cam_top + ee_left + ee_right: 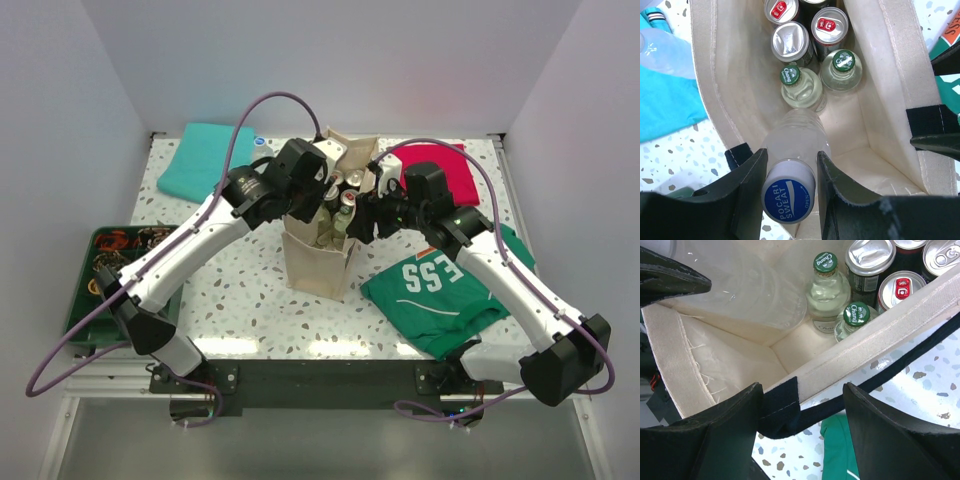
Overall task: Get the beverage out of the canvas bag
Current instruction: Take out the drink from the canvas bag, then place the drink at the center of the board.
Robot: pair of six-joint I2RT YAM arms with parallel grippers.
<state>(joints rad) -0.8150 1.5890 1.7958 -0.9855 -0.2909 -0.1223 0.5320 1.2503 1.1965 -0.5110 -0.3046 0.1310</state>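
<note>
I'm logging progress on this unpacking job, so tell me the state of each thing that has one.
Beige canvas bag with navy straps: upright, mouth open.
Clear plastic bottle with blue cap: capped, neck gripped, body inside the bag.
Left end effector: shut on that bottle.
Right end effector: open, astride the bag rim.
Two green-capped glass bottles: upright, capped.
Metal cans: upright, unopened.
</note>
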